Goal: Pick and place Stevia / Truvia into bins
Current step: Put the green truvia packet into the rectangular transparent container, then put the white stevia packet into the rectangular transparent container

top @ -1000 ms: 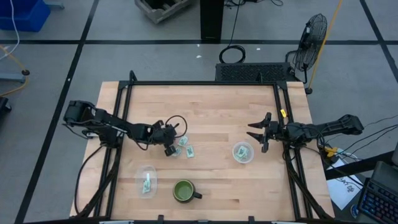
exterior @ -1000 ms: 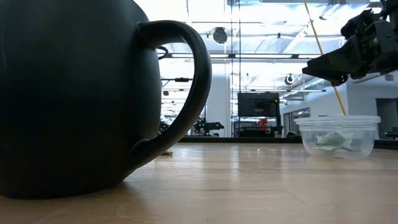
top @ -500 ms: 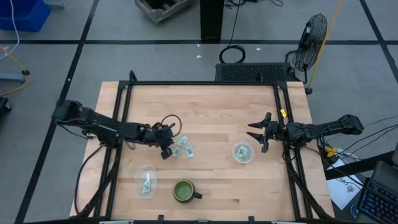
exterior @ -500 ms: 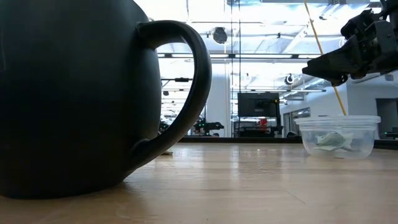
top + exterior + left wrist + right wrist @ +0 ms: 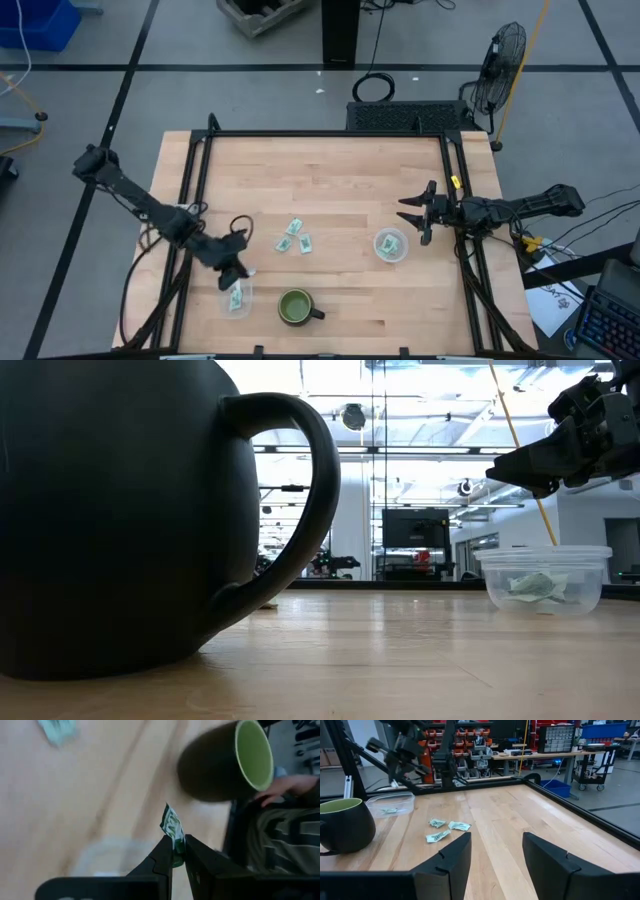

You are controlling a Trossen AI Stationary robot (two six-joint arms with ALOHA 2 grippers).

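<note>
A pale green and white Stevia packet (image 5: pixel 172 826) is pinched between the closed fingers of the left gripper (image 5: pixel 174 851), standing out past the fingertips with its long axis running along the line of the fingers. Green print is visible on it, but no word can be read.

In the high view the left gripper (image 5: pixel 232 277) sits in the lower left of the frame, at the upper edge of the left clear cup (image 5: pixel 236 295), which already holds at least one packet. Judgement: the release turns on this relation. The cup mouth lies directly below and slightly toward the bottom of the frame from the fingertips, so little travel remains before letting go. In the left wrist view the cup (image 5: pixel 112 857) shows as a blurred clear rim just beside the fingers, with the dark green mug (image 5: pixel 225 762) beyond it.

Three loose packets (image 5: pixel 296 238) lie flat at centre frame, between the two cups, nearer the left arm's reach. The right clear cup (image 5: pixel 391 245) at centre right contains packets.

The right gripper (image 5: pixel 417 216) waits just right of and above that cup, fingers spread wide apart and empty; its wrist view confirms the gap between them.

The wooden table (image 5: pixel 330 170) carries no legible brand or label. None can be read on the mug either.
</note>
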